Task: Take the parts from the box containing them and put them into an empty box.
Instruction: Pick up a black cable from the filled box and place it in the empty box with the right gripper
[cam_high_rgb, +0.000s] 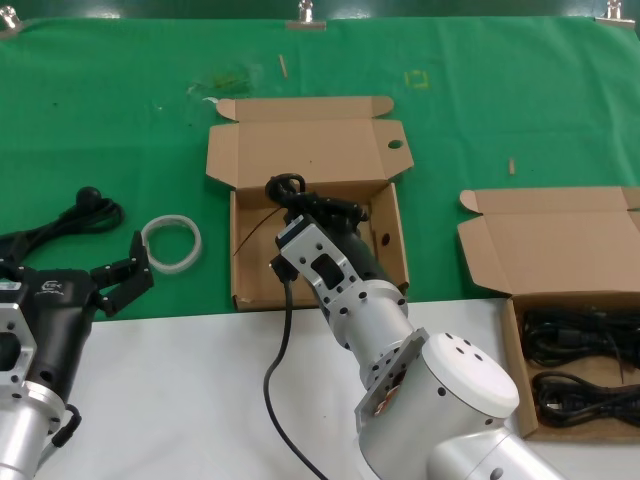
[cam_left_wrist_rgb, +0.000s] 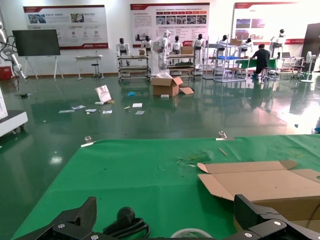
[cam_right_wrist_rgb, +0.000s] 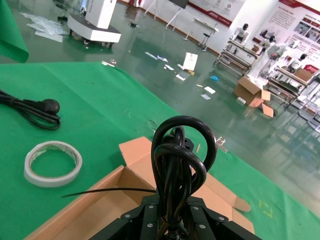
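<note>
floor (cam_left_wrist_rgb: 150, 125): glossy green | wall posters (cam_left_wrist_rgb: 170, 22) | shelving racks (cam_left_wrist_rgb: 134, 67)

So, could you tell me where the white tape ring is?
In the head view, the white tape ring lies on the green cloth, between the left hand and the middle box.

A robot exhibition or demo hall: glossy green floor (cam_left_wrist_rgb: 150, 120), wall display posters (cam_left_wrist_rgb: 170, 22), rows of white humanoid robots (cam_left_wrist_rgb: 164, 47) on racks, a green-clothed desk (cam_left_wrist_rgb: 140, 185) up front.

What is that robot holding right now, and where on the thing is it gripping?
The right gripper holds a bundled black cable over the empty box, pinched near the bundle's looped end. The left gripper is open, holding nothing.
</note>
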